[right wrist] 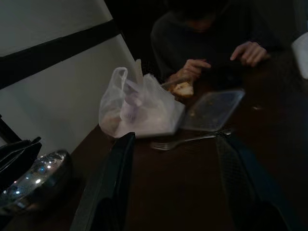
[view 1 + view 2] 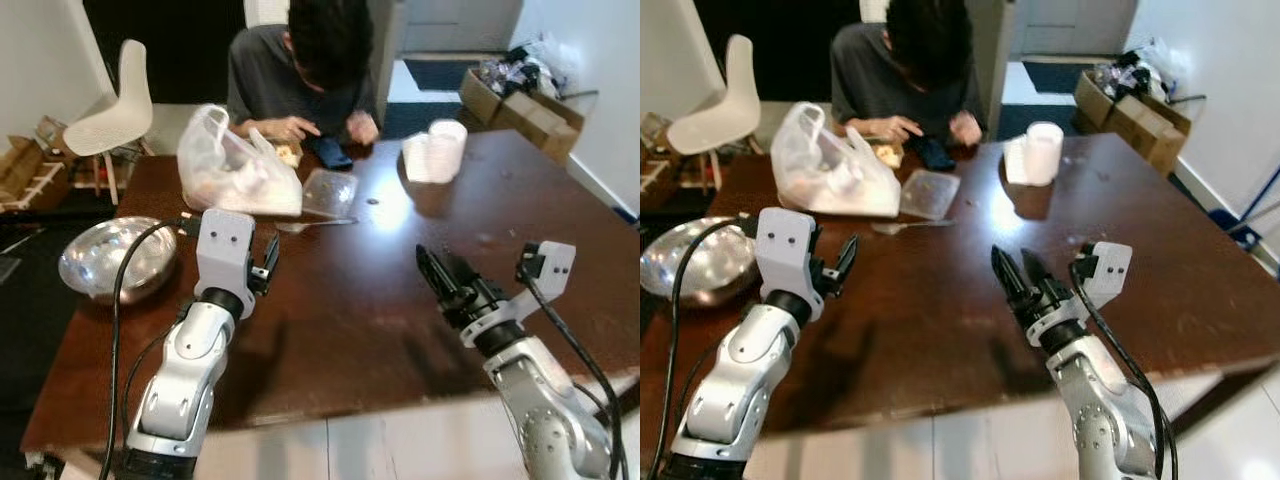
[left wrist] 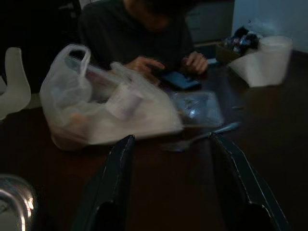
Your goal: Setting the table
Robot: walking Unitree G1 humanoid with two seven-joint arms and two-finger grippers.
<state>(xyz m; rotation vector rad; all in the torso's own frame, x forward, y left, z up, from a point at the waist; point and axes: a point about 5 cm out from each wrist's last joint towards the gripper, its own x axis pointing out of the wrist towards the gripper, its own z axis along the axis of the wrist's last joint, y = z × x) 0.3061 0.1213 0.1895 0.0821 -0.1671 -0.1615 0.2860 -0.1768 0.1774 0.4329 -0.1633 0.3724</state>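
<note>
Nearest us, our left gripper [image 2: 268, 262] and right gripper [image 2: 1012, 271] hover over the near half of the tabletop [image 2: 360, 320], fingers apart on both and holding nothing. The left one is toward the left edge, the right one nearer the middle.

Beyond them a fork [image 2: 315, 224] lies flat on the bare wood, just in front of a clear lid [image 2: 329, 191]. A white plastic bag [image 2: 235, 170] sits to the left of the lid, touching it or nearly so. A metal bowl [image 2: 115, 257] rests at the left edge.

Toward the far edge stands a white paper towel roll. A person [image 2: 300, 70] sits at the far edge, hands by a phone [image 2: 330, 153].
</note>
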